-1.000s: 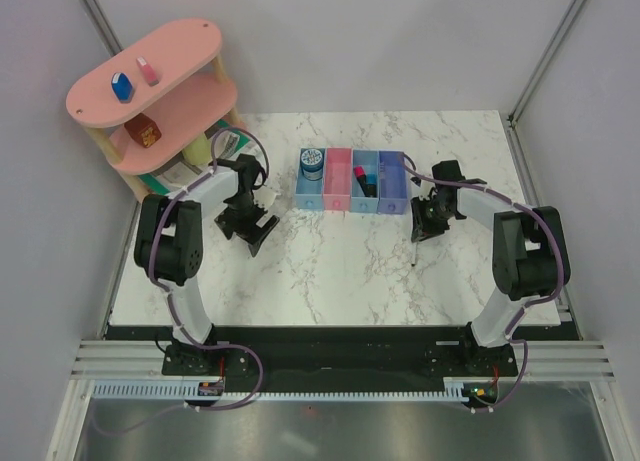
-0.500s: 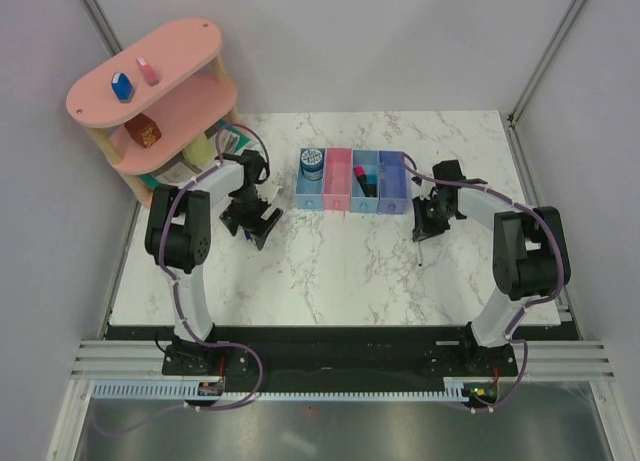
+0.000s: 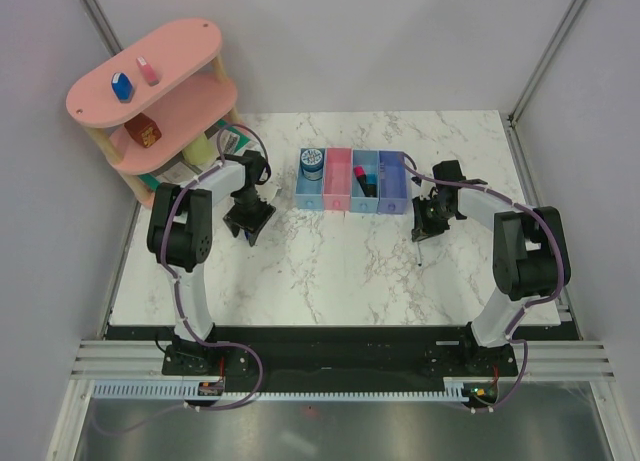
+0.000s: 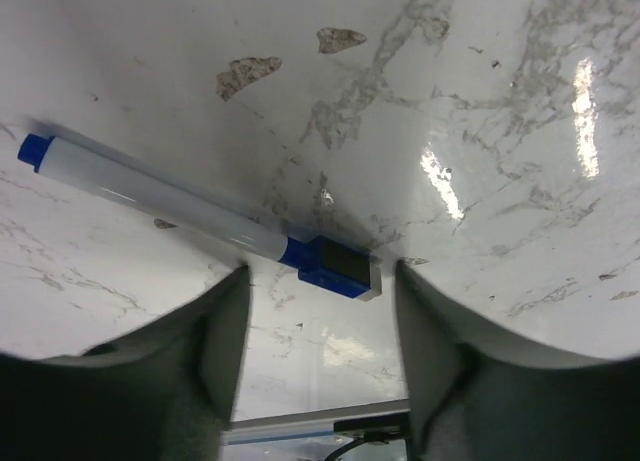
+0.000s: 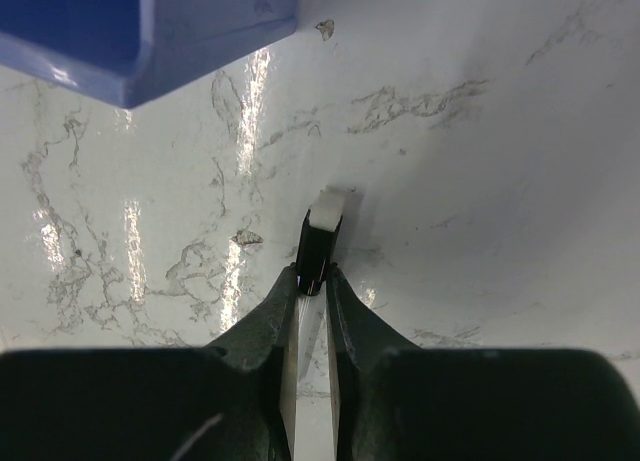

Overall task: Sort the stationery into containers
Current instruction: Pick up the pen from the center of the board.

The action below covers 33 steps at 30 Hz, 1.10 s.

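Centre left, top view: left pincer (image 4: 320, 281) spread, straddling blue-capped marker (image 4: 190, 213) flat on bench (image 4: 480, 131). Right of centre: right pincer (image 5: 312, 281) pinching thin black pen (image 5: 319, 249) (white-tipped end showing), near the violet-blue bin (image 5: 150, 41).

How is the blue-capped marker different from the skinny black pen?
The blue-capped marker lies flat on the table, loose between the left gripper's open jaws; the thin black pen is pinched in the right gripper's nearly shut jaws. The marker is thick with a pale barrel; the pen is slim and dark with a white end. Both are outside the bins.
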Each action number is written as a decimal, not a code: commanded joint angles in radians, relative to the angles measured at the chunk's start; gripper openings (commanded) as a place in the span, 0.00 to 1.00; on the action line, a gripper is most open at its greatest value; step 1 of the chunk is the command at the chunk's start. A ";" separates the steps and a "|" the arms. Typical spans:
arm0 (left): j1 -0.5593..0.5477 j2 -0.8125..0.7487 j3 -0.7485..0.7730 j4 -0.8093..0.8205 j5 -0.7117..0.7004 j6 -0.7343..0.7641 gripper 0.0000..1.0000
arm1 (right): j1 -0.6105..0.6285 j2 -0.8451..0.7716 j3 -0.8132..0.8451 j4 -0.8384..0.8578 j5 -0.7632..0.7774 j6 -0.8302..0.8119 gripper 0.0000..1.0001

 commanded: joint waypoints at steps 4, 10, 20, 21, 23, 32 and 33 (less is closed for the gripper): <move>0.005 0.039 -0.012 0.059 -0.026 -0.007 0.36 | 0.004 -0.015 -0.012 0.016 -0.006 -0.002 0.15; 0.007 0.032 -0.030 0.061 -0.024 -0.004 0.19 | 0.004 -0.020 -0.017 0.016 -0.003 -0.002 0.11; 0.005 -0.006 -0.058 0.064 -0.018 0.002 0.02 | 0.004 -0.032 -0.021 0.015 -0.002 -0.005 0.10; 0.005 -0.015 -0.058 0.064 -0.018 0.003 0.02 | 0.005 -0.030 -0.021 0.016 -0.002 -0.005 0.10; 0.005 -0.040 -0.059 0.064 -0.018 0.008 0.02 | 0.004 -0.035 -0.021 0.015 -0.002 -0.007 0.10; 0.005 -0.236 -0.088 0.055 0.041 0.028 0.02 | 0.004 -0.092 -0.015 -0.015 0.001 -0.013 0.07; 0.005 -0.251 -0.088 0.052 0.051 0.032 0.02 | 0.004 -0.098 -0.015 -0.016 0.003 -0.016 0.07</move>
